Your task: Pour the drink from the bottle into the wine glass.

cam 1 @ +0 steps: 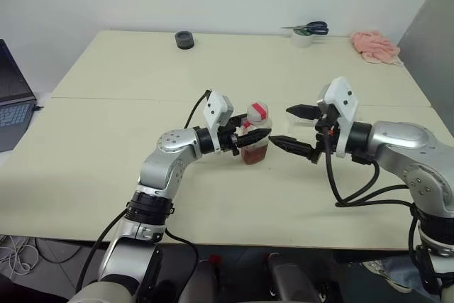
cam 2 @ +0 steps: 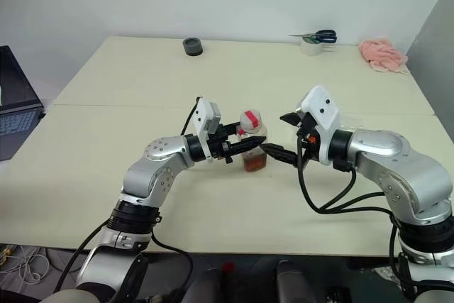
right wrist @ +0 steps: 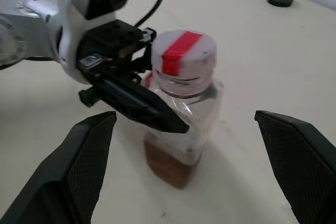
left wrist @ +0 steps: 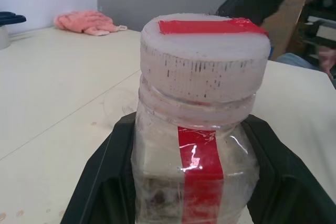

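on bottle (right wrist: 184, 124), red label strip (left wrist: 199, 169), no text

Close view of bottle (left wrist: 197, 145), upright, centre of frame, clamped between two black fingers (left wrist: 105, 182) of left gripper (left wrist: 194, 192), one finger at lower left, the other at lower right. White ribbed cap (left wrist: 202, 59) still fitted, red tape strip across top. Red vertical label strip down clear front wall. Brownish drink (left wrist: 157, 200) visible low in bottle. Pale table (left wrist: 58, 93) behind, seam line running diagonally at left. Pink cloth (left wrist: 86, 22) at upper left on table. Dark blurred shape at upper right; identity cannot be told.
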{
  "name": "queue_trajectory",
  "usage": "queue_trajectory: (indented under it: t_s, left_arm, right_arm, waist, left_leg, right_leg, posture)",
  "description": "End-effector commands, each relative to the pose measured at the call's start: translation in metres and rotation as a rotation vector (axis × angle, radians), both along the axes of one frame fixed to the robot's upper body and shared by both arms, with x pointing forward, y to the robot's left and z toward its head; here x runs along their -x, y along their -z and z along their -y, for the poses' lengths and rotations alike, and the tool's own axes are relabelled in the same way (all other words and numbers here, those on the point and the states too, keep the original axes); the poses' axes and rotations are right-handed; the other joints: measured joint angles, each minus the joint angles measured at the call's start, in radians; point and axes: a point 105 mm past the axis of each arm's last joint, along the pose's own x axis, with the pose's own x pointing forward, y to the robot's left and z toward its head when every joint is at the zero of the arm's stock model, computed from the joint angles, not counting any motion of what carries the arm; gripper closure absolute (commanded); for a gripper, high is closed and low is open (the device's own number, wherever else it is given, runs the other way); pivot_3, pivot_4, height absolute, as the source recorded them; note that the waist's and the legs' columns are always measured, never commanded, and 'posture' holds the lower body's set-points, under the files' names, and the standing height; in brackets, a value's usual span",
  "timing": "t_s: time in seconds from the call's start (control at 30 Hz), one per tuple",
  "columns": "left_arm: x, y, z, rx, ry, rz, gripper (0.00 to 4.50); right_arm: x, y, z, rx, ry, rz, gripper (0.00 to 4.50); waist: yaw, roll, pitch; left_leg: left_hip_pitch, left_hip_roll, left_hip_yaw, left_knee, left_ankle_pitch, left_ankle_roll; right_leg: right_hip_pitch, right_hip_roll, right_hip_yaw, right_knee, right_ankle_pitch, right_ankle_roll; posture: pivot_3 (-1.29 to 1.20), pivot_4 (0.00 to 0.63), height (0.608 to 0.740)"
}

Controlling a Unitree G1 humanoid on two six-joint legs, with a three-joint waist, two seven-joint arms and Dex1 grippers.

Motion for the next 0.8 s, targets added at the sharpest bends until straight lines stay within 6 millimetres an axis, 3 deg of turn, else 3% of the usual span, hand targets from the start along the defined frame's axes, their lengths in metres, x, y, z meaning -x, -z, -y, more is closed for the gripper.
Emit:
queue_trajectory:
  t_s: [0.03, 0.4, 0.7, 0.8]
  left_arm:
    - [0.004, -0.019, 0.003, 0.024, 0.025, 0.078, 2.36]
    - [0.004, -0.018, 0.003, 0.025, 0.021, 0.079, 2.36]
    - [0.005, -0.019, 0.001, 0.027, 0.014, 0.08, 2.36]
    - [0.004, -0.019, 0.001, 0.027, 0.012, 0.08, 2.36]
  right_arm:
    - [0.001, -0.025, -0.005, -0.065, -0.002, 0.075, 0.0]
    - [-0.018, -0.021, -0.036, -0.135, 0.07, 0.041, 0.0]
    - [-0.032, -0.013, -0.039, -0.125, 0.137, 0.038, 0.0]
    - [-0.034, -0.016, -0.039, -0.136, 0.15, 0.049, 0.98]
  waist:
    - [-0.001, 0.0, 0.0]
    - [0.0, 0.0, 0.0]
    - [-0.001, 0.0, 0.0]
    - [-0.002, 0.0, 0.0]
  left_leg:
    - [0.0, 0.0, 0.0, 0.0, 0.0, 0.0]
    - [0.0, 0.0, 0.0, 0.0, 0.0, 0.0]
    - [0.0, 0.0, 0.0, 0.0, 0.0, 0.0]
    - [0.0, 0.001, 0.0, 0.0, 0.0, 0.0]
  right_leg:
    - [0.0, 0.0, 0.0, 0.0, -0.002, 0.003]
    - [0.0, 0.0, 0.001, 0.0, 0.0, -0.001]
    - [0.0, 0.0, 0.0, 0.0, 0.0, -0.001]
    - [0.0, 0.001, 0.0, 0.0, 0.0, -0.001]
  posture:
    - [0.0, 0.15, 0.74]
    - [0.0, 0.15, 0.74]
    - [0.0, 0.15, 0.74]
    - [0.0, 0.15, 0.74]
